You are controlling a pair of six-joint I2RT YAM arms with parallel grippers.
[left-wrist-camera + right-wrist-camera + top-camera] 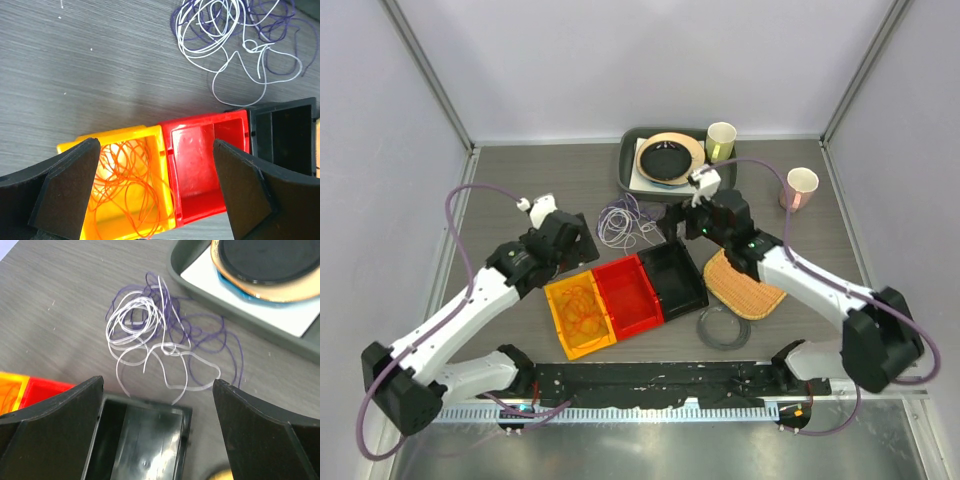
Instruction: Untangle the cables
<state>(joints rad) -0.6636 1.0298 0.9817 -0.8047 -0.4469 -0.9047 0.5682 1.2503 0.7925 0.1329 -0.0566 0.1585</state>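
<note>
A white cable (618, 222) and a purple-blue cable (638, 214) lie tangled together on the table behind the bins. They also show in the left wrist view (220, 25) and the right wrist view (135, 320). An orange-red cable (582, 308) lies coiled in the yellow bin (560, 330), also seen in the left wrist view (125, 185). My left gripper (572, 243) is open and empty above the yellow and red bins (155, 145). My right gripper (676, 226) is open and empty over the black bin's far edge (157, 382), just short of the tangle.
A red bin (630, 290) and a black bin (672, 278), both empty, stand beside the yellow one. A grey tray (628, 170) holds a plate at the back. Two cups (721, 140) (801, 186), a woven mat (745, 285) and a clear ring (723, 327) lie to the right.
</note>
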